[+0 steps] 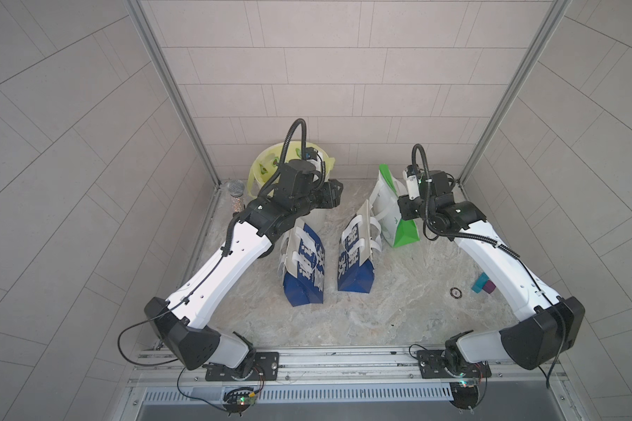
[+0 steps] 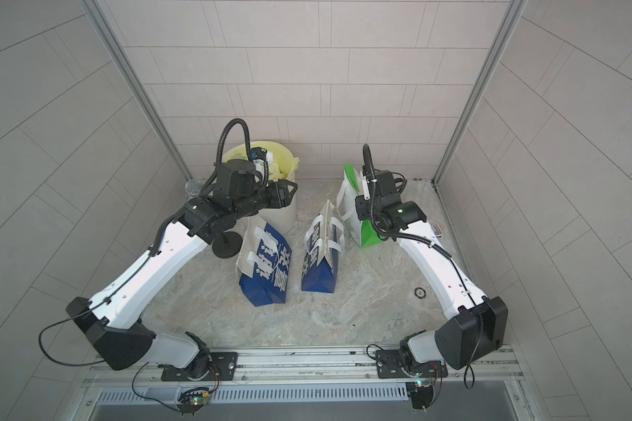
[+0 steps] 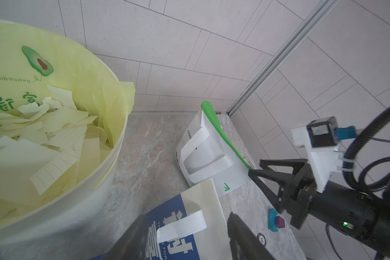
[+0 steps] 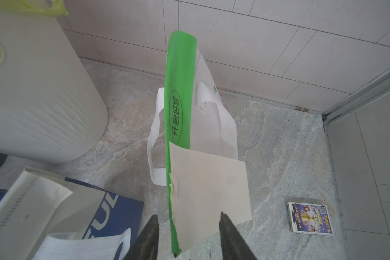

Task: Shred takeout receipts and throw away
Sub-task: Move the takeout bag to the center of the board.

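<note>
The intact receipt was located at the green-and-white bag, which stood at the rear right of the tabletop. One long edge of the receipt lay along the bag's green strip, with small torn flecks at the joint; the means of attachment could not be determined. The long axis of the receipt ran parallel to that strip. The sheet projected flat from the strip toward the side where a card box lay. The receipt was a plain cream-white rectangle, with only faint smudges and one short thin line near the attached edge.

The right fingers stood open, straddling the near end of the receipt and the green strip. No pinch on the paper was visible.

The torn receipt scraps lay heaped inside the bin, which carried a yellow-green liner. These were pale strips and irregular pieces, several ruled with faint lines, and they pointed in no common direction.

The left fingers stood open and empty just beside the bin, above a blue bag standing on the tabletop.
</note>
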Tool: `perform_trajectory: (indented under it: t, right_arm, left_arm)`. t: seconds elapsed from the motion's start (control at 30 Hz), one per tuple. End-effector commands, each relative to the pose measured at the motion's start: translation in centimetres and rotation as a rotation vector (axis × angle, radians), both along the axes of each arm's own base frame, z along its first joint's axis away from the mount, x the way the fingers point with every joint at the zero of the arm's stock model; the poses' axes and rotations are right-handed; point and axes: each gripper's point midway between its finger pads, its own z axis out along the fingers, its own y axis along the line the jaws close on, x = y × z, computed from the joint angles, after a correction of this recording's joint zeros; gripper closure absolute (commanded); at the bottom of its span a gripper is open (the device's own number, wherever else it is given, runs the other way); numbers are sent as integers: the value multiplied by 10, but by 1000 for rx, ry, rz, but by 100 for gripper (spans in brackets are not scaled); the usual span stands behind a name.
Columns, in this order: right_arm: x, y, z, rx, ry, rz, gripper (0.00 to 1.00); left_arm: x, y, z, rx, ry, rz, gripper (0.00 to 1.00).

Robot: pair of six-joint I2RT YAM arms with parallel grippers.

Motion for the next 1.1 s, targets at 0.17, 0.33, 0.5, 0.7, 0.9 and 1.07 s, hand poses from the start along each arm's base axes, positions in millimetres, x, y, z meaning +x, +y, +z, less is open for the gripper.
perform_trajectory:
  t: [0.17, 0.33, 0.5, 0.7, 0.9, 1.07]
  right_arm:
    - [13, 5, -2, -27, 1, 28, 60]
    - [13, 1, -13, -60, 42, 15, 66]
    - [5, -2, -16, -83, 50, 32, 91]
    - [-24, -6, -11, -130, 67, 38, 100]
    - [-72, -35, 3, -206, -7, -94, 100]
    - [-104, -52, 4, -139, -96, -229, 100]
  left_arm:
    - [-3, 4, 13, -30, -43, 4, 38]
    - [-10, -7, 30, -106, -79, -57, 38]
    - [-13, -29, 39, -226, -68, -135, 48]
    - [-18, -46, 33, -258, -35, -198, 55]
    - [-15, -53, 27, -274, 1, -208, 59]
    - [-10, -52, 35, -296, -3, -175, 63]
